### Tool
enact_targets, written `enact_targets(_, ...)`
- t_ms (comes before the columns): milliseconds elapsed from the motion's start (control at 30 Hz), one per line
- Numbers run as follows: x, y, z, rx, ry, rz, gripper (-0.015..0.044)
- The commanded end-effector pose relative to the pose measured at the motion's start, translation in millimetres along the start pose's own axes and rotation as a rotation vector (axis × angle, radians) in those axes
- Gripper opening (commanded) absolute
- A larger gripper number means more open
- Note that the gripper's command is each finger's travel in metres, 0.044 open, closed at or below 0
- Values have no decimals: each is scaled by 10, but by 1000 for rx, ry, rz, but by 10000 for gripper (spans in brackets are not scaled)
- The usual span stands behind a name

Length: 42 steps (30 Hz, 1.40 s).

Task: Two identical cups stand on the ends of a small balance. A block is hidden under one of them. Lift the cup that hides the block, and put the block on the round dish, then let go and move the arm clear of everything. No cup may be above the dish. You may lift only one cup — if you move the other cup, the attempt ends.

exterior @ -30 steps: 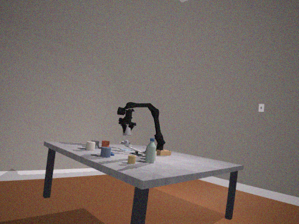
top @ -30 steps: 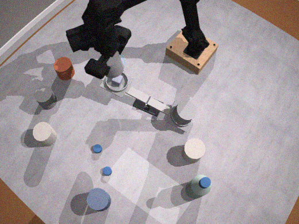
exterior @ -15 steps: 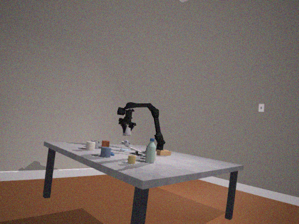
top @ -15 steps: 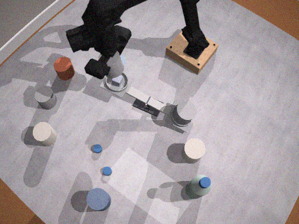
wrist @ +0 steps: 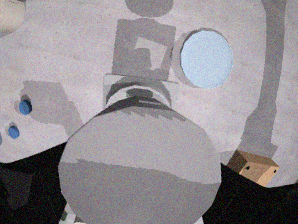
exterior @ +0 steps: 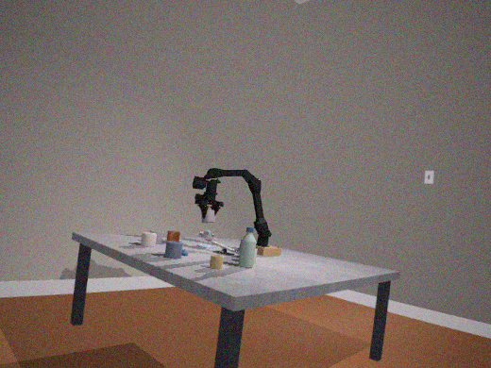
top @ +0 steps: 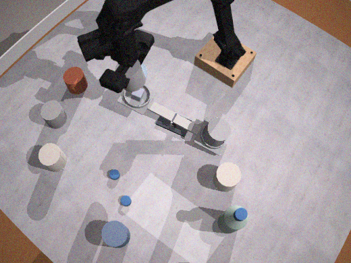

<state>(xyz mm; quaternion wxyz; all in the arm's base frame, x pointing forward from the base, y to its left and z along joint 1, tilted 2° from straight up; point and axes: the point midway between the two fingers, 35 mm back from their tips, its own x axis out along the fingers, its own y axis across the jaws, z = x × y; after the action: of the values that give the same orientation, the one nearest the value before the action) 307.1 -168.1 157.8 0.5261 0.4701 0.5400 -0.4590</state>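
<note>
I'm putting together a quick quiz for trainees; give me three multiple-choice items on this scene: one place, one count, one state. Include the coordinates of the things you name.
1. Where is the small grey block point(top: 137, 94)?
A) On the round light-blue dish
B) In the ring at one end of the balance
C) Beside the green bottle

2. How many small flat blue discs lie on the table?
A) Two
B) Four
C) Five

3. How is the end effector point(exterior: 209, 213)?
A) Open
B) Shut on nothing
C) Shut on a grey cup

Key:
1 B: the top view shows it inside the ring.
2 A: the top view shows two, near each other.
3 C: the exterior view shows the cup between its fingers, raised above the balance.
</note>
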Motion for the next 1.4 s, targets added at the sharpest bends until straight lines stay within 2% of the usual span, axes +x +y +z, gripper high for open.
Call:
enact_targets(0,-4,3,2,0,-2,2,0)
enact_targets(667,9,-21,29,0,-2,2,0)
enact_targets(1367,401,-893,701,0,-14,1,0)
